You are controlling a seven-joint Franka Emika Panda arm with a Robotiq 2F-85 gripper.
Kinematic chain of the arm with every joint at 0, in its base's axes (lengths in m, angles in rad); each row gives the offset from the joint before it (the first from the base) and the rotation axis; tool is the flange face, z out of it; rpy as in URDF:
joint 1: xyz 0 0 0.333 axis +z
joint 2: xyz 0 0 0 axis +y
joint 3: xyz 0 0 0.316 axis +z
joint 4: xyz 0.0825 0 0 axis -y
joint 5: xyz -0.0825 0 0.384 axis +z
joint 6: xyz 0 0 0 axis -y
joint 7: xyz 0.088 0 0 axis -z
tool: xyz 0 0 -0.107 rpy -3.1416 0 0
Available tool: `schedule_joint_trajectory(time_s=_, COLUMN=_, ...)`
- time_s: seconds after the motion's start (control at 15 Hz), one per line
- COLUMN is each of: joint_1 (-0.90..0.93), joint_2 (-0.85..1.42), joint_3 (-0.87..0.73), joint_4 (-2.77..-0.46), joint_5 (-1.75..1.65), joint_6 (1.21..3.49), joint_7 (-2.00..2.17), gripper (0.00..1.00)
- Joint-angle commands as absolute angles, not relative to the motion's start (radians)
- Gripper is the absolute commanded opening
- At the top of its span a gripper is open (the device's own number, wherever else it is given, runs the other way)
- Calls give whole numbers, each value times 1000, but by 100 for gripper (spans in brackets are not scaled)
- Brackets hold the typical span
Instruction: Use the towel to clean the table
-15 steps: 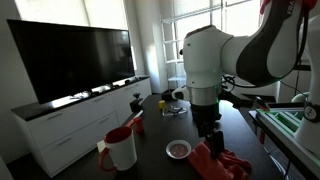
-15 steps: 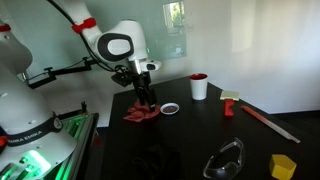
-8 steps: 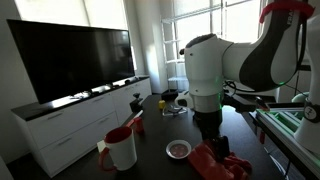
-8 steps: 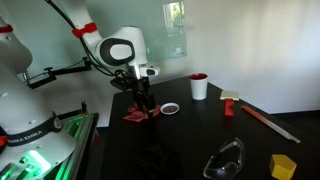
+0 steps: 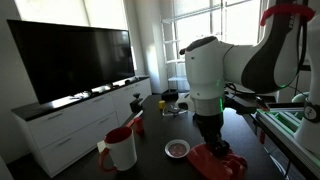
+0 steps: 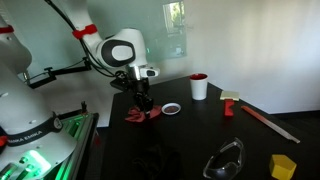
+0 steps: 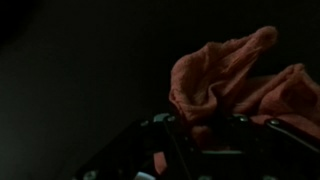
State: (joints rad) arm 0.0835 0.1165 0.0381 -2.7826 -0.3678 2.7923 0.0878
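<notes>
The tool (image 6: 146,108) points straight down at the left part of the dark desk (image 6: 190,140) and meets the red towel (image 6: 140,115) there. In the wrist view the towel (image 7: 235,85) is crumpled, with one fold standing up from the desk (image 7: 70,80), and the lower part of this fold goes in between the two dark fingers (image 7: 172,130) of the tool (image 7: 203,128). The picture is dim, but the fingers are drawing together on the cloth, so the tool is still closing on the towel. The rest of the towel lies spread on the desk to the right of the fingers.

In an exterior view the towel (image 5: 218,163) is at the near edge of the desk (image 5: 240,125), under the big white arm (image 5: 215,70), with the tool (image 5: 212,143) low over it. A small round dish (image 5: 178,149) sits just beside the towel, on its left. A white mug (image 5: 122,150) with a red inside stands further left. A dark television (image 5: 75,60) stands on a white cabinet (image 5: 60,125) in the far left.

In an exterior view the dish (image 6: 170,108) is just right of the towel. A white cup (image 6: 199,87) is far behind it. A red-handled scraper (image 6: 255,115), a yellow block (image 6: 283,164) and a pair of clear safety glasses (image 6: 225,160) lie well apart from the towel, on the right and near side.
</notes>
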Motion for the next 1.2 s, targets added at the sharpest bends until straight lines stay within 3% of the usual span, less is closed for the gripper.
schedule_joint_trajectory(time_s=0.0, joint_1=85, joint_2=107, joint_3=28, joint_4=-2781, joint_5=-431, joint_6=2803, joint_7=138, gripper=5)
schedule_joint_trajectory(time_s=0.13, joint_1=83, joint_2=101, joint_3=29, joint_4=-2779, joint_5=-445, joint_6=2793, joint_7=143, gripper=0)
schedule_joint_trajectory(time_s=1.13, joint_1=-52, joint_2=4, joint_3=-144, joint_4=-2757, joint_5=-599, joint_6=2648, joint_7=114, gripper=2)
